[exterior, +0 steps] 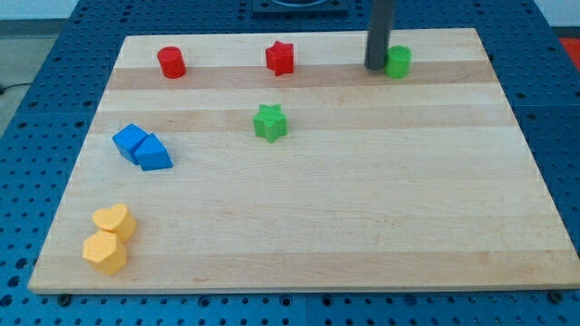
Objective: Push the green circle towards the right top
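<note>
Green circle (398, 62) near the view's top right of the wooden worktop (362, 208), upright, short of the corner itself. My tip (376, 66) just beside it on the view's left, touching or all but touching; cannot tell which. Dark rod rising straight up from there and out of the view's top edge. No hand on this arm, only the rod, so nothing released, clenched or grasping.

Red star (281, 58) along the same top band, well left of my tip. Red cylinder (171, 62) farther left again, near the view's top left. Green star (270, 122) below the red star, toward the middle of the worktop, well apart from the green circle.

Two blue blocks on the view's left, touching each other: a blue cube-like block (130, 140) and, just to its lower right, a blue wedge-like block (154, 153). Exact shapes hard to make out.

Two yellow blocks at the view's bottom left, touching: a yellow heart-like block (115, 221) above, a yellow hexagon-like block (105, 253) just below it.

Blue perforated surface (54, 81) around the worktop on all sides.
</note>
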`<state>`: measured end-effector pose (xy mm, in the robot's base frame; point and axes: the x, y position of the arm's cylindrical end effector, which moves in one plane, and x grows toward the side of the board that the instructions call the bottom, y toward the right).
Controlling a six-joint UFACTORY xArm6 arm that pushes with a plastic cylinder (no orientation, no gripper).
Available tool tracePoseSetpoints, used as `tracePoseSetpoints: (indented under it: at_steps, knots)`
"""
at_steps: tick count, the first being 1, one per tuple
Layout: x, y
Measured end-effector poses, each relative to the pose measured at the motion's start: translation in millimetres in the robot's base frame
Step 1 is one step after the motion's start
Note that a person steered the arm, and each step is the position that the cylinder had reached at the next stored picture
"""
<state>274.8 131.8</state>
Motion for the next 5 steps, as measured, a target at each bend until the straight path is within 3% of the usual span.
tracePoseSetpoints:
  at_steps: [1, 2, 4, 5]
  knots:
    - [10.0, -4.9]
    - [57.6, 3.5]
    - [10.2, 45.5]
    - [22.3, 36.1]
